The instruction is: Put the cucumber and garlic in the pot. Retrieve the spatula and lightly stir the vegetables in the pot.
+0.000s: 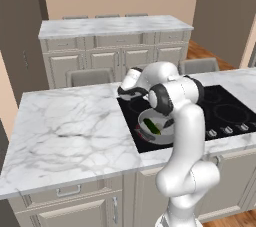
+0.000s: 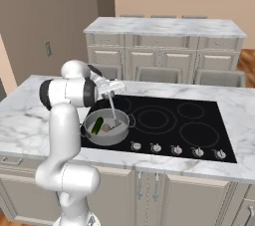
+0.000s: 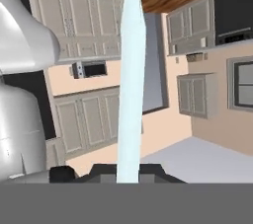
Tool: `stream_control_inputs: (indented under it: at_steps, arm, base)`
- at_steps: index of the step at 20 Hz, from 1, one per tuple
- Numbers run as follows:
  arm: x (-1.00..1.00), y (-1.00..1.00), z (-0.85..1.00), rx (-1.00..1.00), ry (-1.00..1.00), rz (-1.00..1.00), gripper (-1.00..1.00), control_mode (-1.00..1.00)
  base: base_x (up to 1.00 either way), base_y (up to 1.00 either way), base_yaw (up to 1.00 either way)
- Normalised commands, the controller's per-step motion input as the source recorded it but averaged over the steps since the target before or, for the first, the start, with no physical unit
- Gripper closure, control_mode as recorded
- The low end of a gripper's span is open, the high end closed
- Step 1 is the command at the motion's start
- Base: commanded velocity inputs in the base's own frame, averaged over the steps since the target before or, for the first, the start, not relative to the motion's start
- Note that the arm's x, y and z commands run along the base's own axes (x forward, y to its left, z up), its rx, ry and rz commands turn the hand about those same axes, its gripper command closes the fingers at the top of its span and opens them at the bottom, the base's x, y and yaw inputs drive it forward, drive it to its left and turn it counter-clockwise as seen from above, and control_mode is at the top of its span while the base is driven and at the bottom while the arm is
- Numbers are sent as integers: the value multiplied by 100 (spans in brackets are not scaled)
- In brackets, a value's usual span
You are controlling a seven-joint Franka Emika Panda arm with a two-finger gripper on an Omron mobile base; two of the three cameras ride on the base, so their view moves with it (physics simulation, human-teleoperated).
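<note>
1. The white marble-topped counter (image 2: 25,115) on the left carries nothing that matters to the task; the work sits further right, on the black glass cooktop (image 2: 199,120) set into it.
2. The round, shallow grey metal pot (image 2: 87,120) stands on the cooktop's near-left burner, close to the arm's base, probably so the arm can reach straight down into it.
3. Inside the pot the dark green, slender cucumber (image 2: 97,125) lies slanted against the left wall, and the small brownish-tan garlic lump (image 2: 105,128) sits just beside it; both appear already delivered, so the loading part looks done.
4. The spatula with a thin pale handle and slotted grey metal head (image 2: 113,113) hangs nearly upright, head down inside the pot to the right of the vegetables, which suits a gentle stir across the bottom.
5. The two-finger gripper (image 2: 110,88) holds the handle's top, its jaws pinched almost fully together on that thin shaft; in the hand view the pale handle (image 3: 129,80) runs up from between the dark fingertips (image 3: 62,173). Gripping high keeps the hand clear of the pot rim.
6. My judgement: stirring is the step in hand.
</note>
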Motion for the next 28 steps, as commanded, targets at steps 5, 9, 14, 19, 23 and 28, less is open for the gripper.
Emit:
stream_control_inputs:
  at_steps: [5,9,14,19,23,28]
  arm:
    - [-9,0,-9,17,-26,11,100,-100]
    - [-28,-6,0,9,-4,10,100,-100]
    - [-59,-21,28,13,-11,9,100,-100]
    - [-18,-6,43,10,-10,10,100,-100]
    - [-15,-19,28,7,-11,9,100,-100]
    - [-11,11,28,5,-5,15,100,-100]
  base:
    - [0,0,0]
    - [0,0,0]
    - [0,0,0]
    - [0,0,0]
    - [0,0,0]
    - [0,0,0]
